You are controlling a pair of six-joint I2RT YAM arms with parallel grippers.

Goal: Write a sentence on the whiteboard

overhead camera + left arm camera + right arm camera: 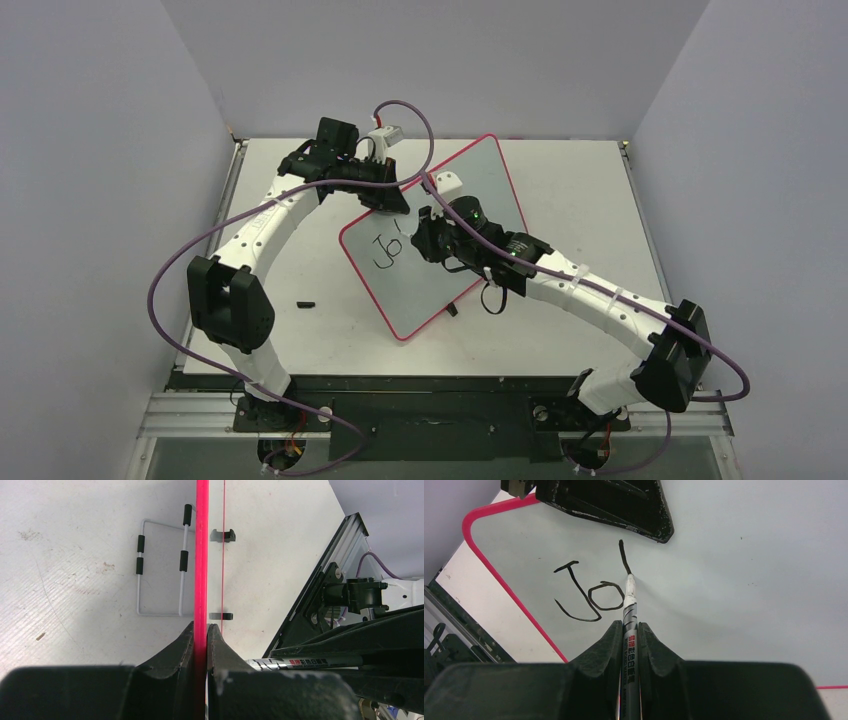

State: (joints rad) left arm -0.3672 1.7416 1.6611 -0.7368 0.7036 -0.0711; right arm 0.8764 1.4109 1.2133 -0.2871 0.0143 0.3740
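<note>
whiteboard (415,295) askew at the middle of the table (580,190); thin, stiff, light, slick-faced, judged likely to skid unless pinned at its red rim. left gripper (206,629) clamped on that rim. right gripper (630,627) pinching the marker (629,605), tip touching the board; sentence (589,592) so far "jo" plus one stroke

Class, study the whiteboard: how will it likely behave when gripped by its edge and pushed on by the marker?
Probably stiff: the whiteboard looks flat under the marker tip, though the left gripper pinches only its rim. Likely light for its size: it looks thin edge-on. Held at one edge, it may pivot when pushed.
</note>
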